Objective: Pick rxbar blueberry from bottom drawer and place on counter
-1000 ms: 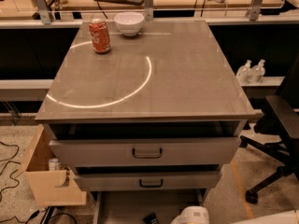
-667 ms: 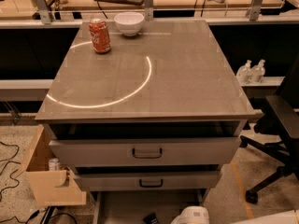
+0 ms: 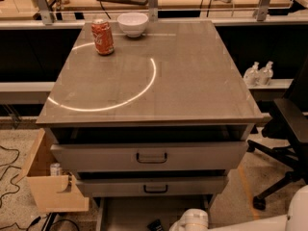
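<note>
One open bottom drawer [image 3: 122, 216] grants access: gripper [image 3: 185, 221] hangs inside, jaw state untellable, likely rxbar blueberry [image 3: 155, 224] just left of the jaws.

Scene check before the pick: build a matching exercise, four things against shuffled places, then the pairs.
1 red soda can
2 white bowl
3 bottom drawer
4 white bottles

a pulled open, under two drawer fronts
b ledge right of the counter
c back of counter, right of the can
d back left of counter

Pairs: 1-d, 2-c, 3-a, 4-b.
The gripper is out of view; only the white arm shows at the bottom edge.
</note>
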Available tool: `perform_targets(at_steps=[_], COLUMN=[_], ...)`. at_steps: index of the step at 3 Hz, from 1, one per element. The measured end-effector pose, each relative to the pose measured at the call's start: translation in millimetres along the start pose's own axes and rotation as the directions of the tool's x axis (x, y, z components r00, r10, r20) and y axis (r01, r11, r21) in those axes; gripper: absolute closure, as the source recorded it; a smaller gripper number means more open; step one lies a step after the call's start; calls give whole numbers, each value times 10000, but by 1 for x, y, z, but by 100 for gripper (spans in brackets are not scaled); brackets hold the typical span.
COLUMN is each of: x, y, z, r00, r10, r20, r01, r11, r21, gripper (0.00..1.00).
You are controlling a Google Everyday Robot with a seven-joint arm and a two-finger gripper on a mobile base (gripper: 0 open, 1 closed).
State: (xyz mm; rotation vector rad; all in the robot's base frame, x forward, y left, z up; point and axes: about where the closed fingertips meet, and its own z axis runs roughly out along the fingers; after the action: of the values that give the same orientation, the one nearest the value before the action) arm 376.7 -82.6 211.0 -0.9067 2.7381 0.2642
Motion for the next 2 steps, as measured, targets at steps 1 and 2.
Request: perform_targets(at_steps=[1,2], x=[-3,-7], y=[-1,2], z=[23,40], r00=[9994,9989], r10=[331,440], r20=[-48,-177], r01=[-331,-442], r11=[9993,9990], r21=[-152,-89], gripper=[0,0])
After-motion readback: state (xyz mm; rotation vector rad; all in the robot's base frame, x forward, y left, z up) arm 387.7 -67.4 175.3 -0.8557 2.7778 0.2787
